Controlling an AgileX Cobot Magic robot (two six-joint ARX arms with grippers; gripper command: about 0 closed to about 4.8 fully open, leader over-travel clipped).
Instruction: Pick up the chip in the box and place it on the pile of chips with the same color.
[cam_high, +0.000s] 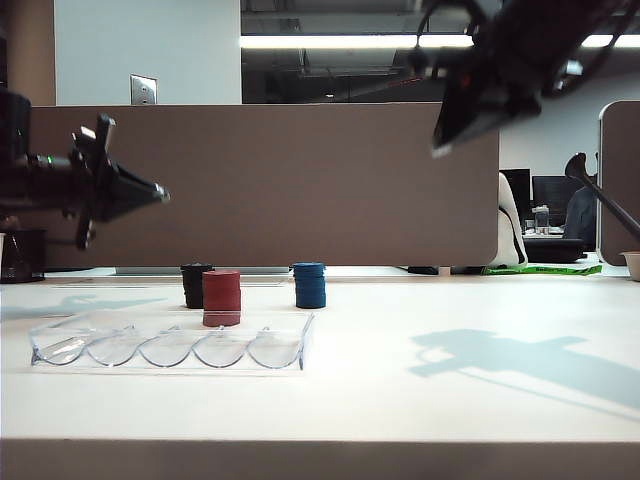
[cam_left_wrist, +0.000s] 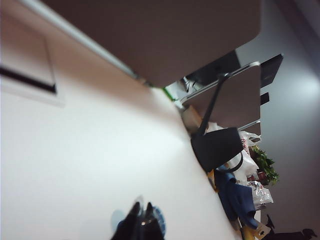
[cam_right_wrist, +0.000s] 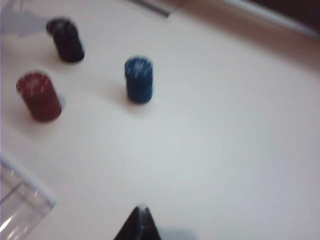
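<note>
L gripper (cam_high: 150, 192) is hanging high at far left above the box (cam_high: 170, 346), fingers together, holding nothing. R gripper (cam_right_wrist: 141, 220) is hovering high at right, fingers together too. Black pile (cam_high: 194, 285) is sitting behind the red stack (cam_high: 221, 297), blue stack (cam_high: 309, 285) to their right. Chip: can't tell where.

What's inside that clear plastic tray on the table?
The clear tray looks empty: its five scalloped grooves show only plastic, no chip. Its far left end is empty too. The black stack, red stack and blue stack stand behind it.
</note>
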